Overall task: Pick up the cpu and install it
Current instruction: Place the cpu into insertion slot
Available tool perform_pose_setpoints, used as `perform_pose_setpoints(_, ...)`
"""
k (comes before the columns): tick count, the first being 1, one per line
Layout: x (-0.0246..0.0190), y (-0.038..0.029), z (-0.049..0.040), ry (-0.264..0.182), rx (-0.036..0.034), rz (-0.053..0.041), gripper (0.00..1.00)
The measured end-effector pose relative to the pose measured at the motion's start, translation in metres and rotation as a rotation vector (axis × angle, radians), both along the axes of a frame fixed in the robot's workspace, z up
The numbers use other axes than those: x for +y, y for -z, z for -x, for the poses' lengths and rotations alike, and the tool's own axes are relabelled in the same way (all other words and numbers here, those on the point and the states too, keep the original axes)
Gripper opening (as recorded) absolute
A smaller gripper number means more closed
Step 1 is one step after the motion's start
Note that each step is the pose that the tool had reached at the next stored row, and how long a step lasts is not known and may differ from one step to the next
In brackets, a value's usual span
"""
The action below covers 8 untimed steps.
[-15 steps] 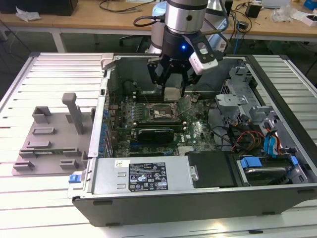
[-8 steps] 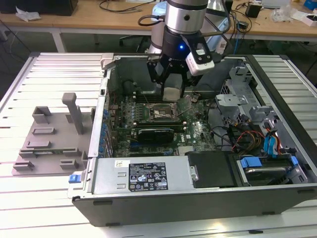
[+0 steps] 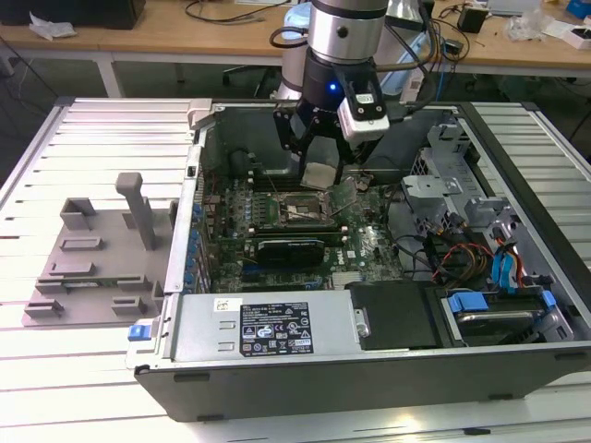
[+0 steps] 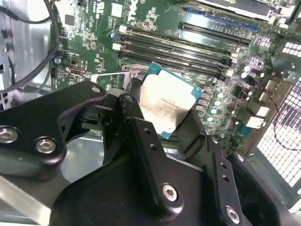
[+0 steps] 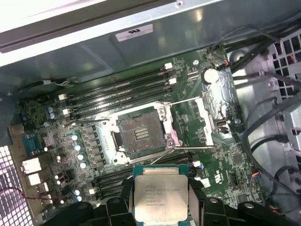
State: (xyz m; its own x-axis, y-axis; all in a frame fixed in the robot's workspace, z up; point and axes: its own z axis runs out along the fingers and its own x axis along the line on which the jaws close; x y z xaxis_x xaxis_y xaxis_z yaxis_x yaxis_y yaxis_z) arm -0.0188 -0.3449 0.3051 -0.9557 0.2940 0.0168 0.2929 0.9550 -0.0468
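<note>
**Item:** small flat square cpu with silver-grey metal top [image 5: 161, 200]. The black two-fingered tool [image 5: 161, 207] is gripping it by two opposite edges. It is hanging over the green motherboard [image 5: 225, 165] inside the open black computer case [image 3: 369, 369], near the empty black square socket [image 5: 139, 129].

**Risks, as judged:**
- The chip is sitting tilted in the second wrist view, so it could go in crooked and bend contacts.
- The thin wire retention lever [image 5: 165, 153] is lying between chip and socket, inviting a snag.

**Views:** the first wrist view is showing the bare socket. The exterior view is showing the grey plastic tray [image 3: 92, 258] on the white slatted desk [image 3: 74, 388], at the exterior view's left.
</note>
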Motion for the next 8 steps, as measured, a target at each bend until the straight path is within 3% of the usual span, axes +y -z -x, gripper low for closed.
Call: perform_pose_setpoints(8, 0.0, 0.0, 0.0, 0.048, 0.0, 0.0009, 0.55)
